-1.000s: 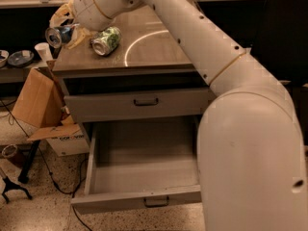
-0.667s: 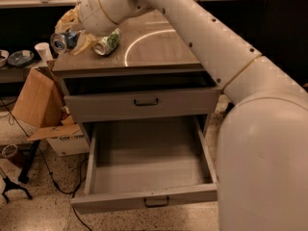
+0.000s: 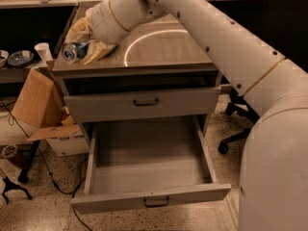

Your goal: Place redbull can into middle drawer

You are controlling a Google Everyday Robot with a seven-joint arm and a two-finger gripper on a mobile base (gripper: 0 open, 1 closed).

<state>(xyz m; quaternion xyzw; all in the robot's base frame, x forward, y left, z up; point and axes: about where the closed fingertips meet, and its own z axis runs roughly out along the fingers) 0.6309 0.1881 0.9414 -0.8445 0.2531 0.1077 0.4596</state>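
The redbull can (image 3: 72, 52) is a slim silver and blue can held on its side, its top facing left, over the front left corner of the cabinet top (image 3: 163, 49). My gripper (image 3: 83, 46) is shut on it, with one tan finger (image 3: 78, 30) above and one (image 3: 98, 52) below. The big white arm reaches in from the right. The middle drawer (image 3: 144, 174) is pulled wide open below, and its grey tray is empty. The drawer front above it (image 3: 144, 105) is almost shut.
A cardboard box (image 3: 36, 102) leans on the floor left of the cabinet. A white cup (image 3: 43, 52) and a bowl (image 3: 19, 57) sit on a low shelf at the left. A black office chair base (image 3: 236, 124) stands at the right. Cables cross the floor at the left.
My gripper has moved right and toward the front with the redbull can in it. The green-and-white can seen before is now hidden behind my wrist. The drawers have not moved.
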